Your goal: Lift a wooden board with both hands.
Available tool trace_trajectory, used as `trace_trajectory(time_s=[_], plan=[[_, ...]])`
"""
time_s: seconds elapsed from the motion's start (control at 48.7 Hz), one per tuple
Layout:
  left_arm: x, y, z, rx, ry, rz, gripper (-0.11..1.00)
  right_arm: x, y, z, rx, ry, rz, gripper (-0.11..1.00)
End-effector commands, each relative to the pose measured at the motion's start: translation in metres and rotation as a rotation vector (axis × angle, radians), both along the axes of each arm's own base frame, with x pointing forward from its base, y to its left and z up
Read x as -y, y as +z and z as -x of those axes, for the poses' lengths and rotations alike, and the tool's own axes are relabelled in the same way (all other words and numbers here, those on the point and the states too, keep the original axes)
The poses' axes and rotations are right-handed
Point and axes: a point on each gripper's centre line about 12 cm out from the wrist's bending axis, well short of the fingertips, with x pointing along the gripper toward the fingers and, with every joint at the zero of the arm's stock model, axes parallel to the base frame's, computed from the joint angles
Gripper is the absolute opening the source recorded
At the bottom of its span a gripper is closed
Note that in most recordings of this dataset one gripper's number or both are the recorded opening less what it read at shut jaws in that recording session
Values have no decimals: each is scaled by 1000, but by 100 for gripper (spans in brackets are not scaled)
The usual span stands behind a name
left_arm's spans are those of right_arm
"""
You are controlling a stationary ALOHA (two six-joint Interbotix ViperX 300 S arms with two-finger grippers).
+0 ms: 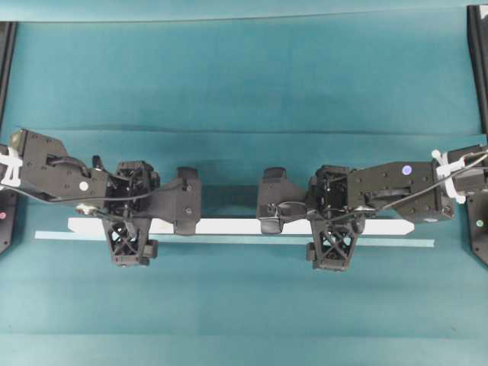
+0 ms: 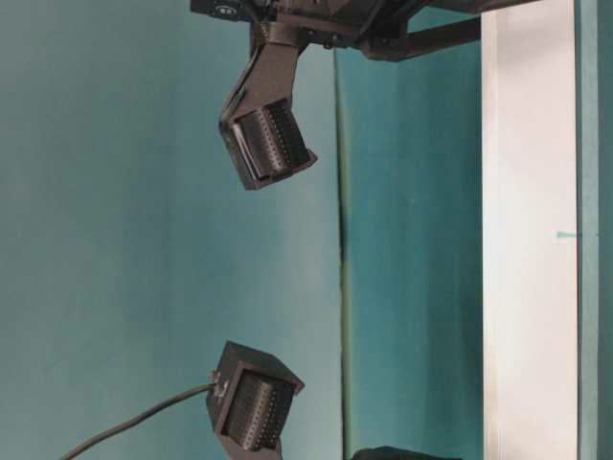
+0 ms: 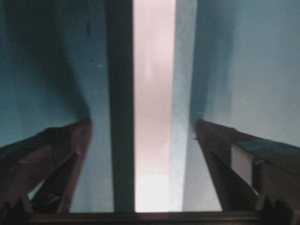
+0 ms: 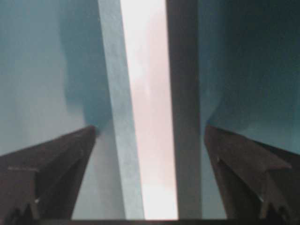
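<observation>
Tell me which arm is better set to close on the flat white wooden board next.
Neither clearly. The left gripper and right gripper are both open and straddle the flat white wooden board, which runs centred between each pair of fingers. The lift needs both closing together.

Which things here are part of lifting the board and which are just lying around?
Part of the job:
board
left gripper, open
right gripper, open

Just lying about:
pale teal strip, flat beside the board
teal cloth under everything
</observation>
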Motion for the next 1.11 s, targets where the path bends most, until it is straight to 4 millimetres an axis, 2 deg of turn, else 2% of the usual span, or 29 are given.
trace_trajectory(time_s=[0.0, 0.164, 0.328, 0.431, 0.657, 0.739, 0.882, 1.088], plan=[[1, 6, -2, 23, 1, 2, 100, -1, -1, -1, 3, -4, 1, 94], [3, 15, -4, 37, -10, 0, 100, 1, 13, -4, 36, -9, 1, 94], [3, 49, -5, 123, -8, 3, 100, 6, 46, -5, 121, -23, 1, 94], [3, 73, 2, 190, -10, 2, 100, 8, 70, 0, 168, -25, 2, 94], [2, 125, 19, 359, -9, 8, 100, 14, 136, 16, 342, -33, 16, 94], [2, 139, 26, 411, -8, 9, 100, 20, 158, 25, 420, -36, 38, 94], [2, 158, 38, 485, -9, 11, 100, 25, 175, 46, 503, -38, 67, 94], [2, 184, 52, 630, -15, 16, 100, 25, 187, 75, 638, -45, 77, 94]])
